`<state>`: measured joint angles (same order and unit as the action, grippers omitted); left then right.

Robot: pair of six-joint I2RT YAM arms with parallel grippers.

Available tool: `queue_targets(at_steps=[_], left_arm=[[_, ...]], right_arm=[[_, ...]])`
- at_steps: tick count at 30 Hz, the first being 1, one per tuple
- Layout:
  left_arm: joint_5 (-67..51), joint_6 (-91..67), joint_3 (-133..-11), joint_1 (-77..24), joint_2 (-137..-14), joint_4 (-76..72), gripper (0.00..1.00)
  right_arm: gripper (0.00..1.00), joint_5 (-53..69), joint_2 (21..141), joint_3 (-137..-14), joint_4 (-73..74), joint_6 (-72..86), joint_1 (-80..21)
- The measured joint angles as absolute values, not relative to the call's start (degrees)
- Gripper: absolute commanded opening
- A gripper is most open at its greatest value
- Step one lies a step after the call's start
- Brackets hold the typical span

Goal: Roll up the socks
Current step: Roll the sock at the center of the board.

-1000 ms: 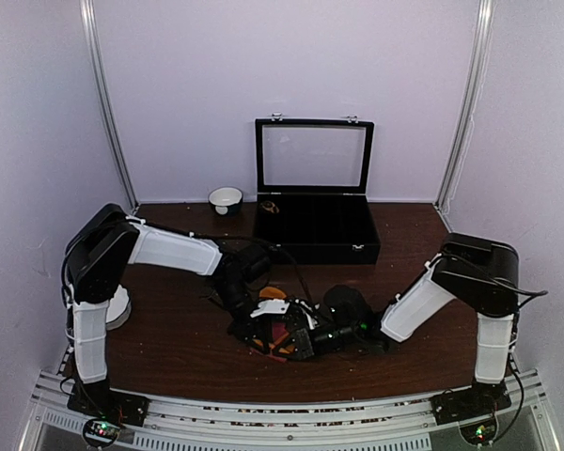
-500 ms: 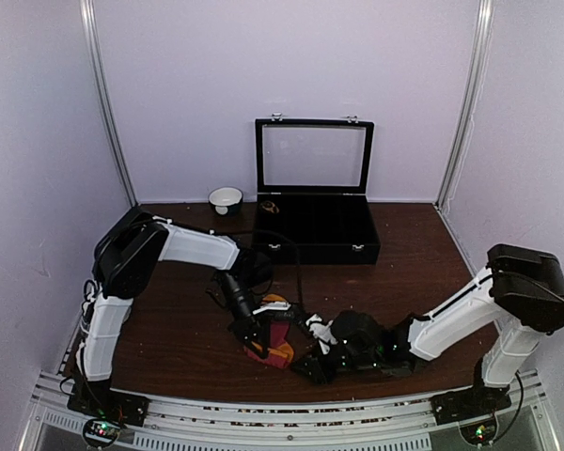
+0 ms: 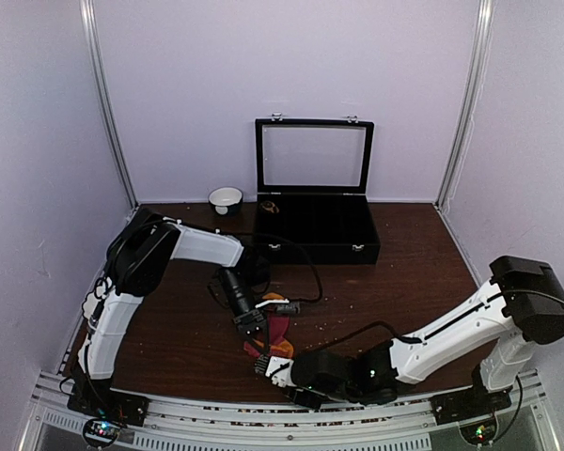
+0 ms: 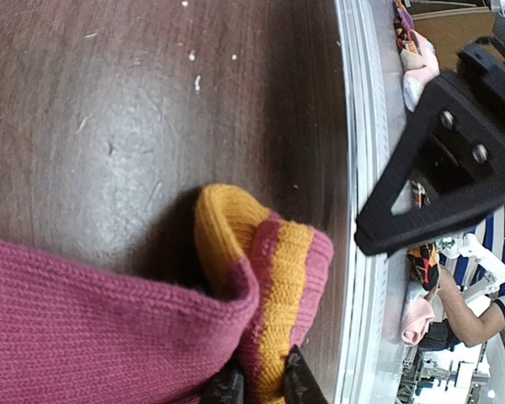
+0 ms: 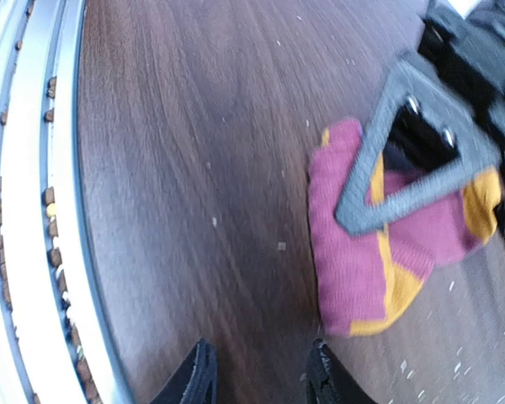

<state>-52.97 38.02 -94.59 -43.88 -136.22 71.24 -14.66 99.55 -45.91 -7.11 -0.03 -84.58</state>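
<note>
One pair of the socks (image 4: 109,328), magenta-red with orange bands, lies bunched on the dark wood table (image 3: 169,329) near the front middle (image 3: 278,328). My left gripper (image 4: 261,385) is shut on the folded cuff edge, with the orange stripe pinched between its tips. It reaches the pair from behind and to the left (image 3: 252,327). My right gripper (image 5: 261,374) stands open over bare wood with nothing between its fingers. It is low by the front rail (image 3: 269,365), just short of the socks (image 5: 362,252).
A black case (image 3: 315,240) with its glass lid raised stands at the back. A small white bowl (image 3: 226,198) sits to its left. The metal rail (image 3: 263,418) runs along the near edge. The right arm lies low across the front right.
My right gripper has let go of the socks, opened, and moved straight toward the front rail. My left gripper has stayed pinched on the socks, which shifted slightly.
</note>
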Motion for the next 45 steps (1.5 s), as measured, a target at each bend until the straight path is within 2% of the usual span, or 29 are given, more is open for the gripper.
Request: queue_targets(at_steps=[7,17,23,28,33,35,39,45], left_arm=[[-52.29,36.21,-95.09,-43.88,-136.22,71.31,0.14],[-51.75,36.03,-96.68,-43.81,-136.94,72.6,0.16],[-51.72,36.91,-97.3,-43.81,-137.32,73.38,0.2],[-52.86,39.31,-94.41,-43.2,-135.33,72.34,0.35],[-51.16,40.01,-89.45,-41.65,-128.75,67.26,0.58],[-50.33,39.2,-87.96,-40.73,-125.34,65.08,0.95],[-46.02,36.53,-84.23,-39.07,-116.57,58.3,0.98],[-41.67,34.96,-74.76,-38.7,-102.5,49.28,0.98]], right_arm=[[0.39,-16.64,105.54,-52.38,-6.2,-8.78,-83.42],[0.39,-17.65,108.86,-54.17,-8.34,-13.47,-79.5],[0.33,-17.3,110.02,-54.52,-10.15,-13.08,-78.28],[0.23,-14.76,111.0,-54.15,-12.97,-9.45,-76.49],[0.14,-9.89,111.24,-52.51,-16.62,-4.97,-74.0],[0.08,-6.98,110.98,-51.46,-18.61,-2.66,-72.73],[0.0,0.8,110.85,-50.85,-20.8,1.52,-69.87],[0.0,16.05,111.09,-50.61,-22.48,11.27,-63.57]])
